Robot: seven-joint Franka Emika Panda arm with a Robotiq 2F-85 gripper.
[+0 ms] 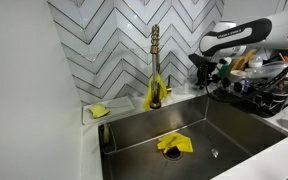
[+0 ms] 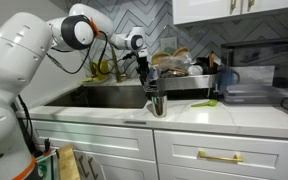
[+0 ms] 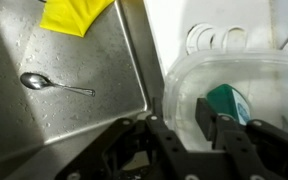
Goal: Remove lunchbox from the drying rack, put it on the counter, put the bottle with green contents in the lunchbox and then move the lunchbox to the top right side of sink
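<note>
- In an exterior view across the sink (image 1: pixel 239 125), a tall gold faucet (image 1: pixel 155 55) stands at the back rim. A yellow cloth (image 1: pixel 174 144) lies crumpled on the basin floor. The arm (image 1: pixel 239 38) reaches in from the right, and its gripper (image 1: pixel 210 78) points down at the sink's back right corner, just beside the drying rack (image 1: pixel 269 92). The jaws are too small here to read.
- In an exterior view from the cabinet fronts, the arm (image 2: pixel 24 60) bends in from the left above the sink (image 2: pixel 109 97). The gripper (image 2: pixel 150 85) hangs straight down over the lunchbox (image 2: pixel 156 104), which rests on the counter (image 2: pixel 244 118) at the sink's end, with the crowded drying rack (image 2: pixel 189 80) to the right of it.
- In the wrist view, the gripper (image 3: pixel 196 122) enters from the bottom edge with its jaws partway open. Its dark fingers (image 3: pixel 172 135) straddle the near wall of the lunchbox (image 3: pixel 249 72), one outside, one inside; whether either pad touches it cannot be told. The clear lunchbox sits on the white counter (image 3: pixel 169 35) just beside the rim of the sink (image 3: pixel 44 120) and holds the bottle with green contents (image 3: pixel 227 102). A spoon (image 3: pixel 56 83) lies on the wet sink floor, and the yellow cloth (image 3: pixel 76 14) shows at the top edge.
</note>
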